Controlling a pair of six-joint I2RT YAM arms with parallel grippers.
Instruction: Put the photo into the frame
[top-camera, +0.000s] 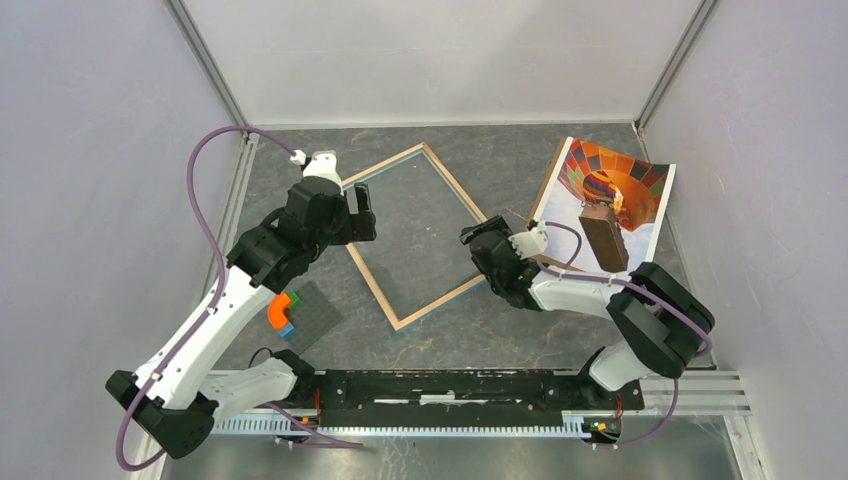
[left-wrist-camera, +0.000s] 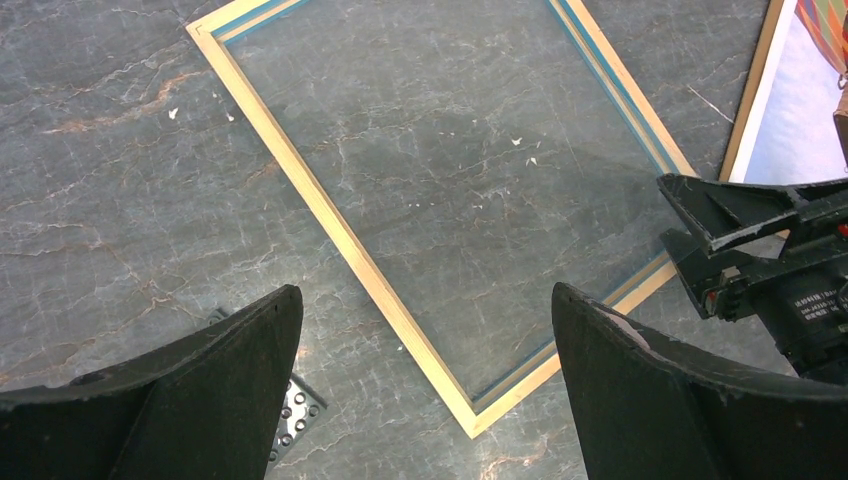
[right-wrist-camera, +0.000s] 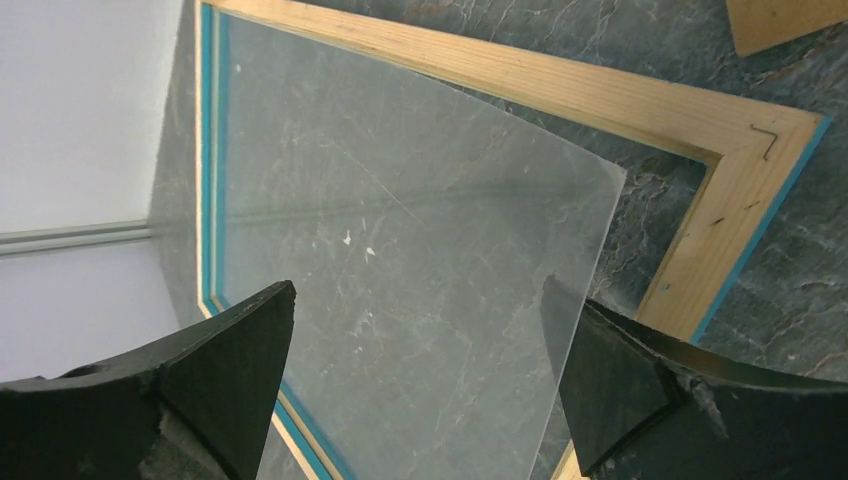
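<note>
The frame (top-camera: 440, 303) lies flat in the middle of the table, light wood side up, with blue showing at its edges. The photo (top-camera: 610, 195), an orange hot-air balloon print, leans curled at the back right on a brown board (top-camera: 545, 190). My left gripper (top-camera: 362, 215) is open and empty above the frame's left rail (left-wrist-camera: 340, 230); in its wrist view the jaws (left-wrist-camera: 422, 300) straddle the frame's near corner. My right gripper (top-camera: 473, 240) is open at the frame's right corner (right-wrist-camera: 560, 85). A clear pane (right-wrist-camera: 420, 200) stands tilted between its jaws (right-wrist-camera: 420, 300), its edge by the right finger.
A grey studded baseplate (top-camera: 312, 315) with an orange and blue piece (top-camera: 282, 308) lies left of the frame, under my left arm. A corner of the brown board (right-wrist-camera: 780, 15) shows in the right wrist view. Pale walls close in the table on three sides.
</note>
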